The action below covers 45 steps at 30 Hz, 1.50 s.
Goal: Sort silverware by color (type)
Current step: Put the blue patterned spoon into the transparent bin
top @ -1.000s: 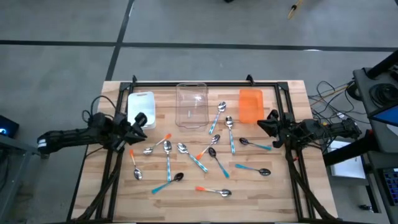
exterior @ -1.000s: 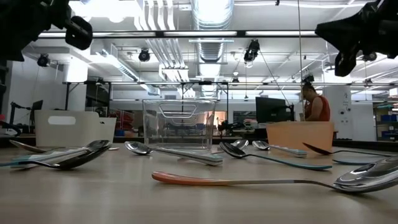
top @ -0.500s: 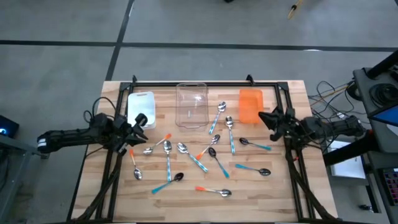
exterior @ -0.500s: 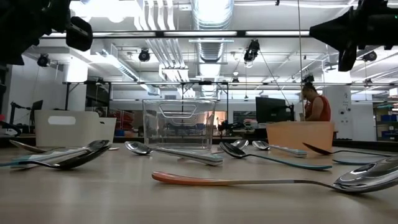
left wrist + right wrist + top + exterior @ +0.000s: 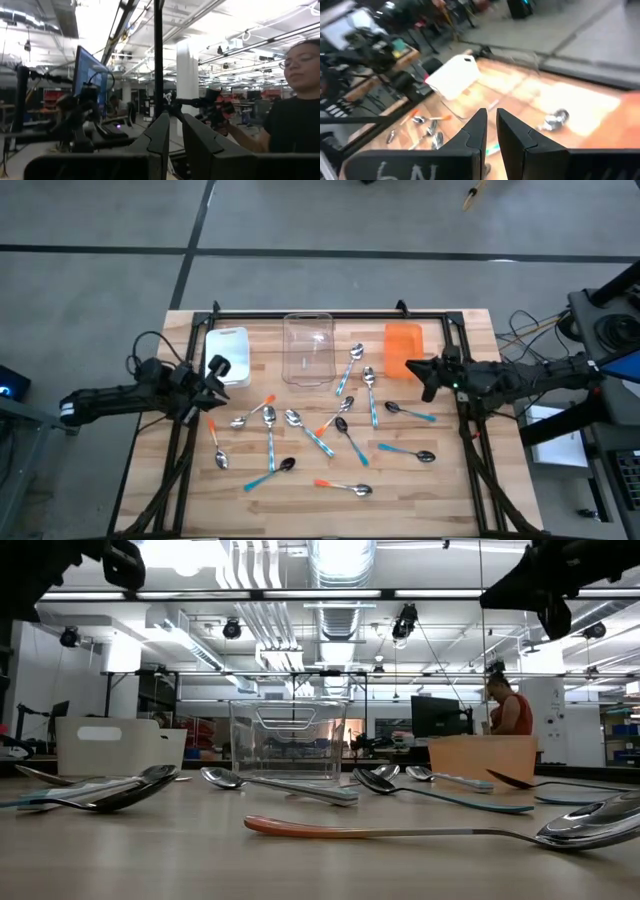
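Right hand (image 5: 418, 372) now farther inward beside orange bin (image 5: 402, 347), nearly closed, empty.

A white bin (image 5: 228, 354), a clear bin (image 5: 308, 348) and an orange bin (image 5: 402, 347) stand in a row along the far side of the wooden table (image 5: 450, 490). In the room behind, a person in a red top (image 5: 508, 710) stands near a dark monitor (image 5: 432, 717).
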### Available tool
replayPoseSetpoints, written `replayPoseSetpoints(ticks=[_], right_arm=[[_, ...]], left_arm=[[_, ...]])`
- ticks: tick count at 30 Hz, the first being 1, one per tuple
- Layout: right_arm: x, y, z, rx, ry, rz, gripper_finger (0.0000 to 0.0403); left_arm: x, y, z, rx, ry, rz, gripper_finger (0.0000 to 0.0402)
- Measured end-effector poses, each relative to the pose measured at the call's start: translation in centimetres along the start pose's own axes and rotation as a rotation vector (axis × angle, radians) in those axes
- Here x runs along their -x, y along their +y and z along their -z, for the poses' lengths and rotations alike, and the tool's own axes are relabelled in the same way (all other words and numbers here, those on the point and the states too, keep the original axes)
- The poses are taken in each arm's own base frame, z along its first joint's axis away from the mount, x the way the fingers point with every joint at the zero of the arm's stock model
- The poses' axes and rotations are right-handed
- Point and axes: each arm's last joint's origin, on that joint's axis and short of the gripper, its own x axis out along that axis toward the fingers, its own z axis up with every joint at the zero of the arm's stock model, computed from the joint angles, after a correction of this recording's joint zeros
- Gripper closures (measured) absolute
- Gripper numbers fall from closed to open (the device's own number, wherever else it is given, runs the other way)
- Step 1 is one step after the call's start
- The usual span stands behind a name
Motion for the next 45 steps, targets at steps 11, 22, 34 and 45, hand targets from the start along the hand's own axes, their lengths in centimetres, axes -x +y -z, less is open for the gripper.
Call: replayPoseSetpoints(ticks=[11,22,34,45], right_arm=[[-2.5,3.3,-1.9,-0.068,0.099,0.072,0.0369],[-6.8,5.0,-2.7,-0.250,0.362,0.187,0.0369],[-11.3,6.0,-1.8,-0.210,0.662,0.455,0.0369],[-16.2,4.8,0.7,-0.219,0.877,0.529,0.0369]], left_arm=[[-0.8,0.5,-2.0,-0.045,-0.059,-0.128,0.0366],[-1.2,2.1,-2.0,-0.239,-0.054,-0.545,0.0366],[-1.5,2.0,-3.2,-0.465,-0.027,-0.556,0.0366],[-1.7,2.0,-3.8,-0.441,-0.021,-0.556,0.0366]])
